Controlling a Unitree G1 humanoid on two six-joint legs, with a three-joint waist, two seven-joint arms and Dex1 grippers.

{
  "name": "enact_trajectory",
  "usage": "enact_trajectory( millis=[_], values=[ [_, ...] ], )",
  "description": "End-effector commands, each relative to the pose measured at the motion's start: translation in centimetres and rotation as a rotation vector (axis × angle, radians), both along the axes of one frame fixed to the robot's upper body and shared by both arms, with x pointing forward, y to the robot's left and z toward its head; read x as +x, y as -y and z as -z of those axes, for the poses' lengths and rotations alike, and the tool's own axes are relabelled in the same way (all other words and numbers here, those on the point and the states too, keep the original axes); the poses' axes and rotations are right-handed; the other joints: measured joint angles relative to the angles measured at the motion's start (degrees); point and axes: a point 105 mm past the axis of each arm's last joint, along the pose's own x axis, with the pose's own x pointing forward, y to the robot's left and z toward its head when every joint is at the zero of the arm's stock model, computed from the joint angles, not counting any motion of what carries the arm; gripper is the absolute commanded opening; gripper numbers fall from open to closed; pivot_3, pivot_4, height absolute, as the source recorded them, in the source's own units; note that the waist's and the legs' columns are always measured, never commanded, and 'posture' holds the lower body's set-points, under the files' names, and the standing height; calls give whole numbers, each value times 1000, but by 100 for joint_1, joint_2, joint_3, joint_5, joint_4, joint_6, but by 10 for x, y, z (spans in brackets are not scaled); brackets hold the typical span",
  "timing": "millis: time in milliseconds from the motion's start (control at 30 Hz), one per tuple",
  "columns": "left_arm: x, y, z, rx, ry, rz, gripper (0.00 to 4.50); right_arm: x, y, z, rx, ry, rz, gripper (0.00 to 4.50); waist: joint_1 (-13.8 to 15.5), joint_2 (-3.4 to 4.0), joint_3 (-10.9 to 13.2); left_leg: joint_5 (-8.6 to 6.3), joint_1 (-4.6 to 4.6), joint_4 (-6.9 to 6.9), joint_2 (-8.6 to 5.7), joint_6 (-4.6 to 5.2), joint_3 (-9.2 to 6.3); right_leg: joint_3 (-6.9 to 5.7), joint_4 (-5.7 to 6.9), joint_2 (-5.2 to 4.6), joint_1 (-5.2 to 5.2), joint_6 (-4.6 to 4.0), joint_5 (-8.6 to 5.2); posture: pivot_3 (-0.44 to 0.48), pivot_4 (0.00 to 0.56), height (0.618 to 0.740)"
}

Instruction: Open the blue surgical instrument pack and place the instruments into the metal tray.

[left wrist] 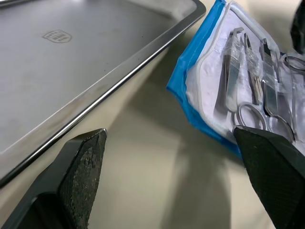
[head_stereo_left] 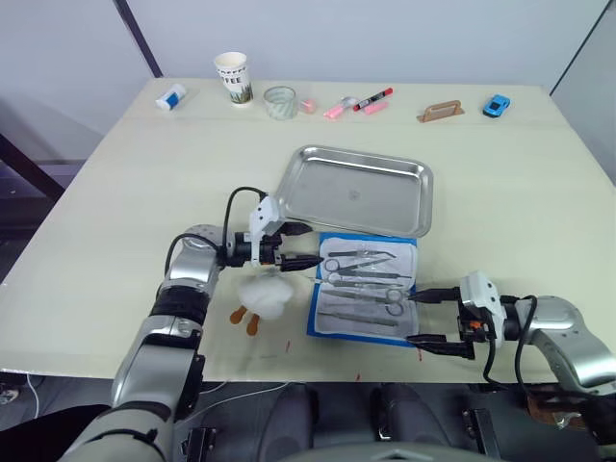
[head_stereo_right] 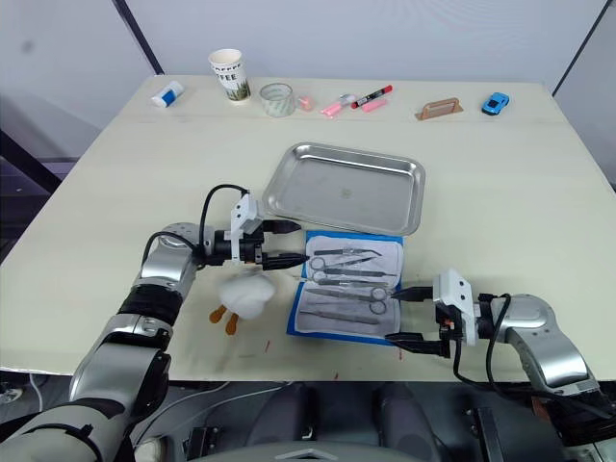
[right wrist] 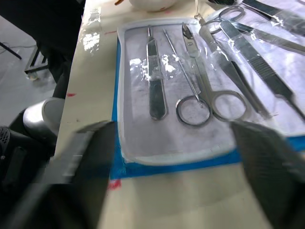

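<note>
The blue surgical instrument pack [head_stereo_left: 366, 284] lies unfolded on the surface just near of the bare metal tray [head_stereo_left: 358, 190], the instruments [head_stereo_left: 364, 279] exposed. Left claw [head_stereo_left: 300, 244] and right claw [head_stereo_left: 417, 318] flank it, both released. Slim tools may slip, or drag the lining along when lifted.

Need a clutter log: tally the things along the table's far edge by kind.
Tube: 1
Cup: 1
Tape roll: 1
Pink bits: 3, as far as can be told
Marker: 1
Wooden block: 1
Toy car: 1
Total: 9
</note>
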Motion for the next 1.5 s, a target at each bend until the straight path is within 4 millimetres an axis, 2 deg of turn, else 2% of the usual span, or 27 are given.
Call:
enact_trajectory(
  millis=[33,100,267,433,600,933,1100,1500],
  values=[
    [-2,-5,-24,-43,82,28,4500,-3,4,-16,23,64,-12,4329,3,0,0,0,0,0,0,0,0,-1,0,0,0,0,0,0,150,725],
    [-5,-7,-28,-58,90,39,4500,-5,6,-18,28,69,-7,4329,3,0,0,0,0,0,0,0,0,-1,0,0,0,0,0,0,150,725],
    [-31,-14,-45,-136,104,174,4500,-9,13,-36,82,106,27,4329,-10,1,1,0,0,-1,3,0,-2,2,0,0,-1,0,0,0,150,725],
    [-55,-14,-53,-144,162,284,4500,2,8,-46,128,132,77,4329,-4,1,1,0,1,-1,4,0,-5,2,1,0,-2,0,0,0,150,725],
    [-73,-15,-57,-117,179,369,4500,13,1,-40,106,157,86,4329,0,0,2,0,0,0,4,0,-5,3,0,-2,-2,0,0,0,150,725],
    [-94,-21,-73,-40,191,478,4500,29,-15,-25,60,209,45,4329,-3,3,8,0,-1,-2,6,0,-4,6,1,0,-7,-1,-1,0,150,725],
    [-98,-20,-76,7,203,525,4500,34,-15,-17,38,218,32,4329,9,4,10,0,0,-2,6,0,1,9,1,-1,-8,-2,-1,0,150,725],
    [-104,-16,-78,-6,184,555,4500,42,-9,6,-25,160,10,4329,3,5,12,0,0,-3,6,0,6,9,2,1,-9,-3,-2,0,150,725]
  ],
)
